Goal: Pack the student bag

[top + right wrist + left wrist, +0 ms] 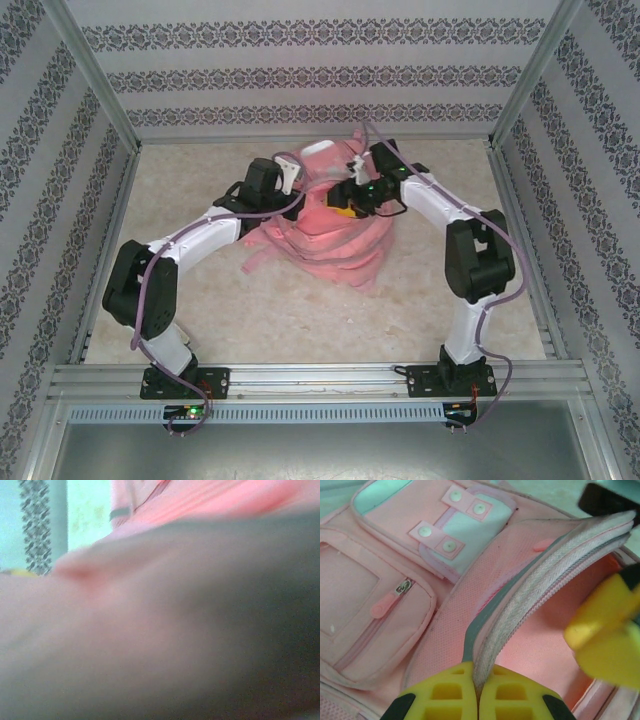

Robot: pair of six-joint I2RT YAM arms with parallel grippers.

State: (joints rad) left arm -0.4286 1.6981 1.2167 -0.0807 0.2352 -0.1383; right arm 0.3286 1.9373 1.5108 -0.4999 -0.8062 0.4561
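Observation:
The student bag (330, 245), a big soft pink backpack, lies in the middle of the table. My left gripper (479, 682) is shut on the zip edge (520, 605) of the bag's main opening and holds it up, so the pink lining shows. Its front pockets (395, 595) lie to the left. From above, the left gripper (296, 186) sits at the bag's upper left. My right gripper (347, 200) is at the bag's top, at the opening. One of its yellow fingers (605, 630) shows blurred at the right. Blurred bag fabric (175, 630) presses against the right wrist camera and hides the jaws.
Patterned walls and slanted metal frame posts (95, 75) enclose the beige table (300, 320). Loose bag straps (262, 262) trail off the bag's left side. There is open tabletop in front of the bag and to both sides.

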